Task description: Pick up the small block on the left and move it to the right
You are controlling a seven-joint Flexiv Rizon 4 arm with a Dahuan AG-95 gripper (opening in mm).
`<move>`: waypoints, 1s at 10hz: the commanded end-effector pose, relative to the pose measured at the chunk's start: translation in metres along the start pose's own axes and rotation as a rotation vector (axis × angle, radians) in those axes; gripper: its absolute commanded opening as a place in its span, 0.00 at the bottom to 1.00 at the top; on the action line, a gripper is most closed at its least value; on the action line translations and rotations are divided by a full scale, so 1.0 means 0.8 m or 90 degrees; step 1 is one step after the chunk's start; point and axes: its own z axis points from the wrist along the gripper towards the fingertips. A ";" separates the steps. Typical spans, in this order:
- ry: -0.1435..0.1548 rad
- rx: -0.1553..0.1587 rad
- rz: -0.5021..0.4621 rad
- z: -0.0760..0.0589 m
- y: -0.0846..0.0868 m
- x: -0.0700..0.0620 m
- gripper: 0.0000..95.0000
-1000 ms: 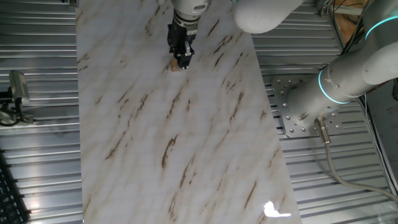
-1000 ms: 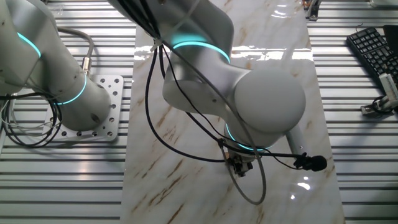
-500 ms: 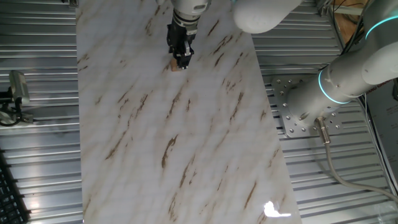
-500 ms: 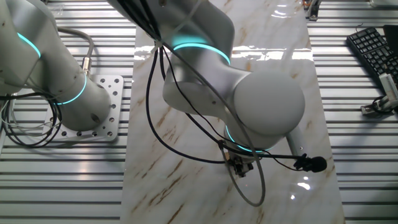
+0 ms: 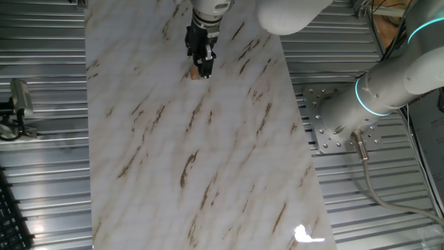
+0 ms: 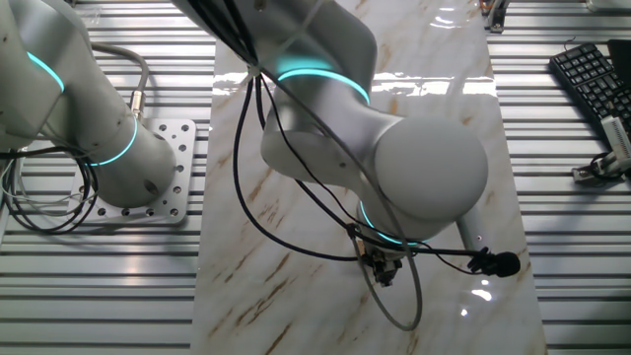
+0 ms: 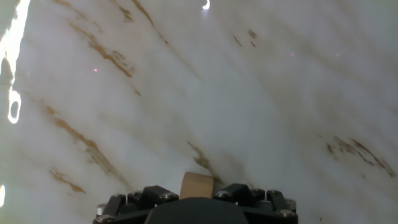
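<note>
The small block is a tiny light-brown cube, seen between my two black fingers at the bottom edge of the hand view. In one fixed view it shows at the tip of my gripper, near the far end of the marble-patterned board. The gripper is open, not shut on the block, and I cannot tell whether the block still touches the board. In the other fixed view the gripper is mostly hidden under the arm's big white joint, and the block is hidden.
Ribbed metal flooring lies on both sides of the board. The arm's base plate is at the right. A black keyboard and a small clamp lie off the board. A black cable loop hangs by the gripper.
The gripper has hardly moved in one fixed view, with the block staying at its tip. In the other fixed view the arm's joint looks about the same size.
</note>
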 end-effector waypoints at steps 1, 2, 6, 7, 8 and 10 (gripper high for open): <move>-0.003 0.002 -0.002 -0.001 0.000 0.001 0.80; -0.004 0.002 -0.003 -0.001 0.000 0.001 0.80; -0.005 0.003 0.000 0.008 0.000 -0.001 0.80; -0.009 0.004 0.002 0.015 0.000 -0.003 0.80; -0.010 0.005 0.008 0.018 0.001 -0.004 0.60; -0.008 0.006 0.012 0.018 0.001 -0.004 0.60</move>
